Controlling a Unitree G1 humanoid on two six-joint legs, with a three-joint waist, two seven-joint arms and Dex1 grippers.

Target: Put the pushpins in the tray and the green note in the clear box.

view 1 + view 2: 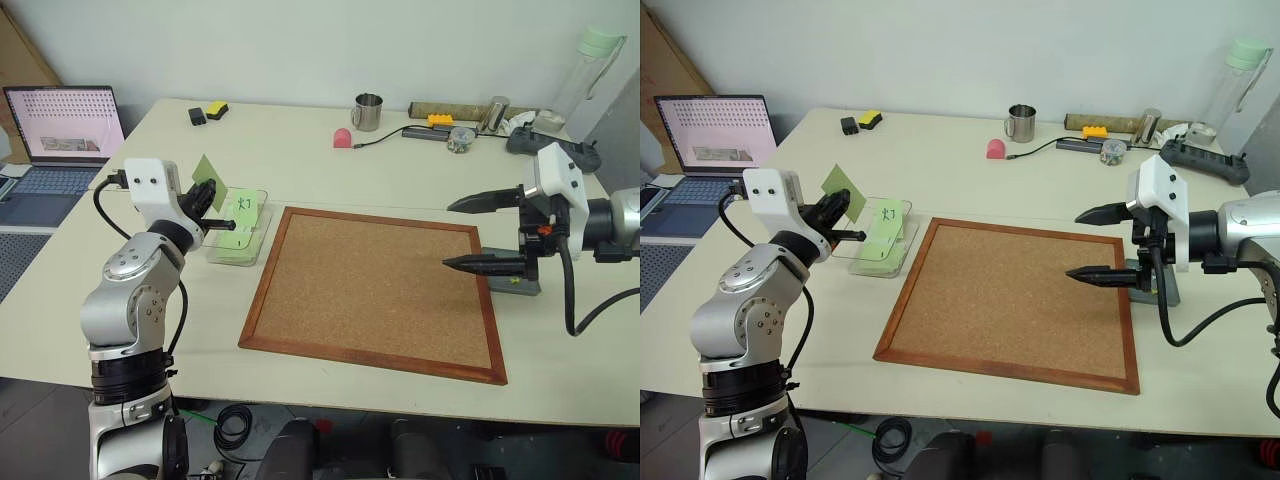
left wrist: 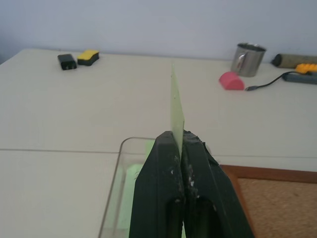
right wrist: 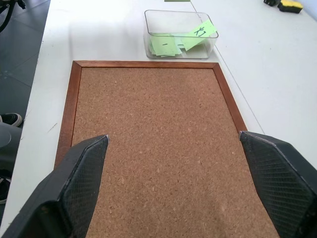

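Observation:
My left gripper (image 1: 210,193) is shut on the plain green note (image 1: 205,168), holding it upright by its lower edge just above the near-left end of the clear box (image 1: 228,262). In the left wrist view the note (image 2: 177,109) stands edge-on between the closed fingers. The box holds green notes; one with black writing (image 1: 245,205) leans on its rim. My right gripper (image 1: 448,235) hangs open and empty over the cork board's right edge. The dark grey tray (image 1: 526,286) lies just behind it, largely hidden. I cannot make out the pushpins.
The wood-framed cork board (image 1: 370,285) lies bare mid-table. A laptop (image 1: 65,125) sits on a side desk to the left. Along the far edge are a steel mug (image 1: 368,112), a pink object (image 1: 342,138), small black and yellow items (image 1: 207,112) and a bottle (image 1: 592,65).

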